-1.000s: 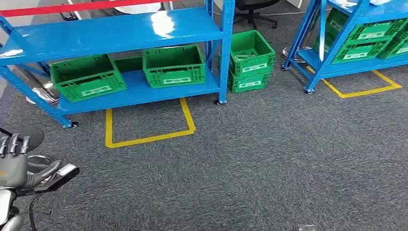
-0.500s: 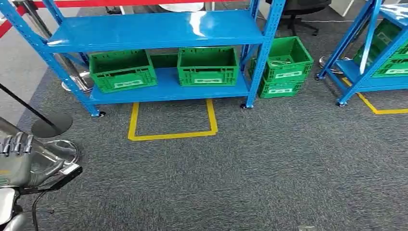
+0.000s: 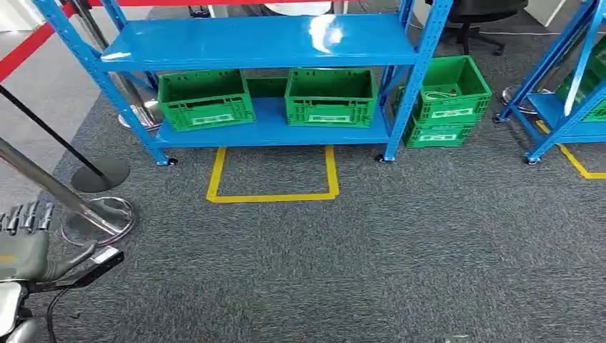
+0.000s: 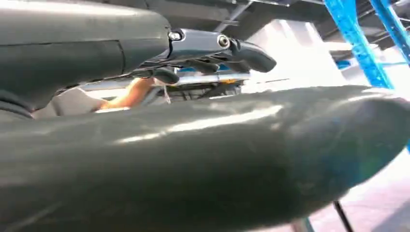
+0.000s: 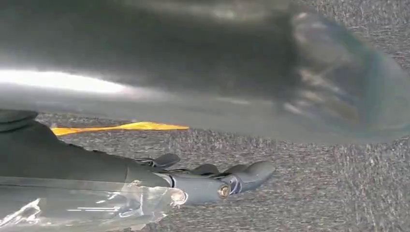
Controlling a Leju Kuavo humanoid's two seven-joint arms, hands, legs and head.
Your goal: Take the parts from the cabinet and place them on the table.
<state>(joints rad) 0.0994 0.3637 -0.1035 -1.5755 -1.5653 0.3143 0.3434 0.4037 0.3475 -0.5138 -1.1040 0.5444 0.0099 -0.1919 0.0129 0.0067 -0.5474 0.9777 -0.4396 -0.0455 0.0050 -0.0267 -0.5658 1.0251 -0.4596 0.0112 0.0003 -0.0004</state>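
The blue cabinet (image 3: 264, 39) stands ahead on the grey carpet. Its lower shelf carries two green crates (image 3: 206, 100) (image 3: 331, 96), and what is inside them is hidden. To its right, two more green crates (image 3: 446, 100) are stacked on the floor; something pale lies in the top one. My left hand (image 3: 28, 246) hangs at the lower left, far from the cabinet, fingers straight and apart, holding nothing. In the left wrist view its fingers (image 4: 208, 48) reach out with nothing in them. My right hand (image 5: 208, 179) hangs above the carpet, fingers extended and holding nothing.
A yellow floor outline (image 3: 271, 196) lies in front of the cabinet. A black stanchion base (image 3: 100, 174) and a chrome post base (image 3: 96, 218) stand near my left hand, with a red barrier belt (image 3: 28, 43) behind. A second blue rack (image 3: 564, 107) is at the far right.
The whole picture has shifted: the camera has turned left, so the cabinet now sits further right and the stanchions have come into view. My left hand keeps its pose.
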